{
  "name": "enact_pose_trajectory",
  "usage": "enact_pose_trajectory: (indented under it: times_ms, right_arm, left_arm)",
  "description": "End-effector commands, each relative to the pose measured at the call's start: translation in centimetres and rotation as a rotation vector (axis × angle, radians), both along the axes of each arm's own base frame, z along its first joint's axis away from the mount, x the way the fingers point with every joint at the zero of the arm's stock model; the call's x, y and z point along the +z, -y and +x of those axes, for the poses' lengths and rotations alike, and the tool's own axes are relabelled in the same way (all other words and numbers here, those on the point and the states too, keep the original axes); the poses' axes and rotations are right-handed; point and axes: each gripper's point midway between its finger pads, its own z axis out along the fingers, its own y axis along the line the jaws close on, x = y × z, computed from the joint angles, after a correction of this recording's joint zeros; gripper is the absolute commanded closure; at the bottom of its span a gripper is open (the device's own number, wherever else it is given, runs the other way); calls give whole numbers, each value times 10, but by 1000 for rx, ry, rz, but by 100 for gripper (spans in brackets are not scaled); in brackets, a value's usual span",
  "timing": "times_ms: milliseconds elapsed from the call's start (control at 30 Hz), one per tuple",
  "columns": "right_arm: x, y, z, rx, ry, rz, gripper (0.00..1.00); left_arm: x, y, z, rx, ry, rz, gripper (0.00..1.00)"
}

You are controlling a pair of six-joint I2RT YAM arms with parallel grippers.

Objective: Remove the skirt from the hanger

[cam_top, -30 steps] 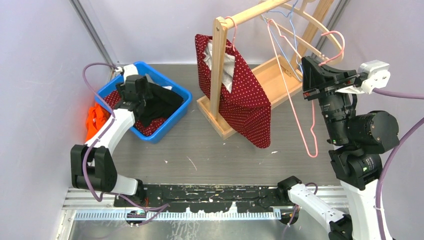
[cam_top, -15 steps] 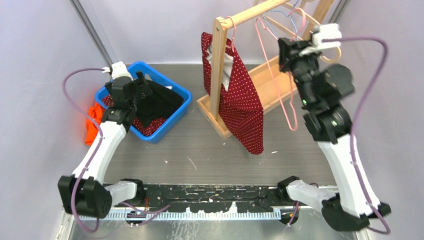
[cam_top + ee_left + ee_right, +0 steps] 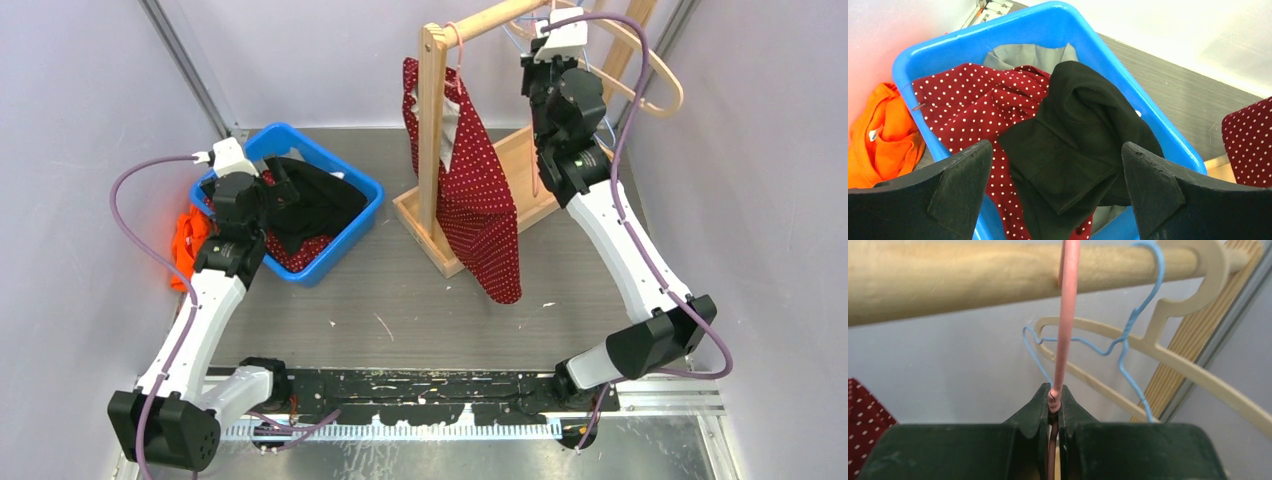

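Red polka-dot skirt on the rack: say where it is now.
Top view, centre: the red polka-dot skirt hangs against the wooden rack's upright post, right of the blue plastic basket.

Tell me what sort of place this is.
Likely a robot lab test cell staged as a laundry corner: plain walls, a wooden garment rack holding a dotted skirt, and a blue bin of clothes.
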Motion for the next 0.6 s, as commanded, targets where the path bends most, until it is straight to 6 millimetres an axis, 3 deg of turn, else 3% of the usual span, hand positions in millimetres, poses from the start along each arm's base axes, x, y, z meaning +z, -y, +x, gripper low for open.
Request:
enact_pose_trajectory:
  times_ms: [0, 267, 567]
  right_arm:
    - [75, 19, -23, -46, 239, 48, 99]
    - [78, 21, -31, -30, 249, 22, 99]
    - [65, 19, 12, 5, 191, -15, 99]
  left_arm:
    - [9, 0, 0, 7, 44, -5, 0]
    - [1, 2, 6, -2, 25, -4, 0]
    - [-4, -2, 5, 12, 16, 10, 1]
